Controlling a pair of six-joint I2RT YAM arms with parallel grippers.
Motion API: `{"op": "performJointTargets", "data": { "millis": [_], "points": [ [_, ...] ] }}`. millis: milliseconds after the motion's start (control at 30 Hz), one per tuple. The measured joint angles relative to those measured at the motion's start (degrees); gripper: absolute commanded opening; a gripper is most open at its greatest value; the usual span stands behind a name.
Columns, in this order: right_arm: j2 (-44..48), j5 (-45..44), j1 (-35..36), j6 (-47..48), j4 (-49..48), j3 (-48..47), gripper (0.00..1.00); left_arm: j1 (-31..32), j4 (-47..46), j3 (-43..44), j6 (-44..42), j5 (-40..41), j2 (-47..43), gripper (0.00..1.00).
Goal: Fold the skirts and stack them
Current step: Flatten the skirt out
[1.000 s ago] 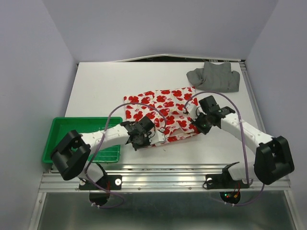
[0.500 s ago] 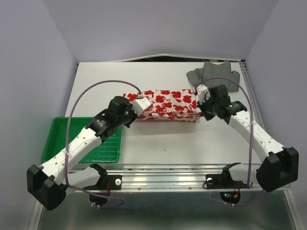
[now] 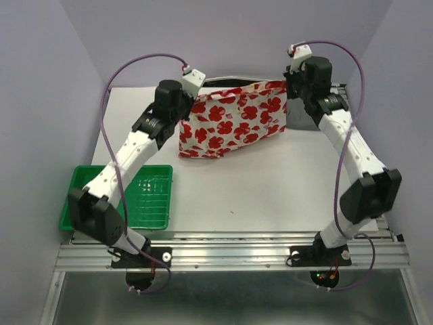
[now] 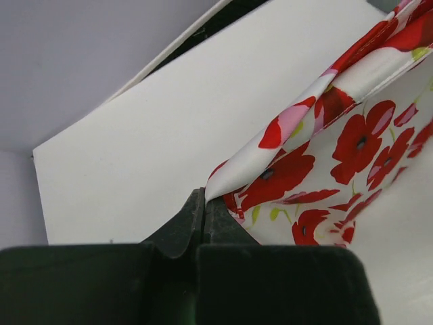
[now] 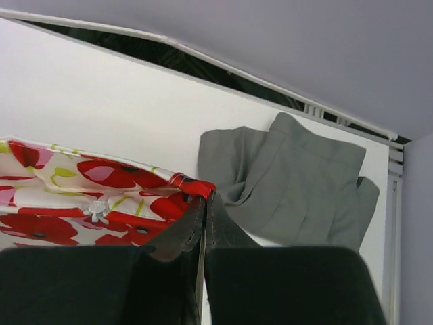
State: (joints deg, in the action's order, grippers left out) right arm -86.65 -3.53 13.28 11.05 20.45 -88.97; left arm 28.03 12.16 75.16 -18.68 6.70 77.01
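Fabric on the printed skirt (image 3: 230, 125) looks light and floppy with zero stiffness, so I'd only hold it by two corners at once or it'll sag and bunch. Left gripper (image 4: 203, 198) and right gripper (image 5: 205, 200) are each pinched closed on a top corner. The skirt hangs between them over the far side of the worktop (image 3: 270, 183). Grey skirt (image 5: 298, 183) sits crumpled at the far right corner. Half a second ago the printed one lay as a folded strip on the worktop, and now it's lifted and hanging.
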Motion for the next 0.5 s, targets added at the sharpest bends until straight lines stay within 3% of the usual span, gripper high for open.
{"op": "performJointTargets", "data": {
  "millis": [333,500],
  "points": [
    [-35.9,-2.9,-1.0,1.4,-4.8,-40.8,0.01,-10.9,-0.2,49.6,-1.1,-2.1,38.4,0.00],
    [-41.4,-3.7,-0.9,2.3,-11.8,-48.7,0.01,-11.6,-3.9,54.1,-3.8,-1.9,42.0,0.00]
  ]
}}
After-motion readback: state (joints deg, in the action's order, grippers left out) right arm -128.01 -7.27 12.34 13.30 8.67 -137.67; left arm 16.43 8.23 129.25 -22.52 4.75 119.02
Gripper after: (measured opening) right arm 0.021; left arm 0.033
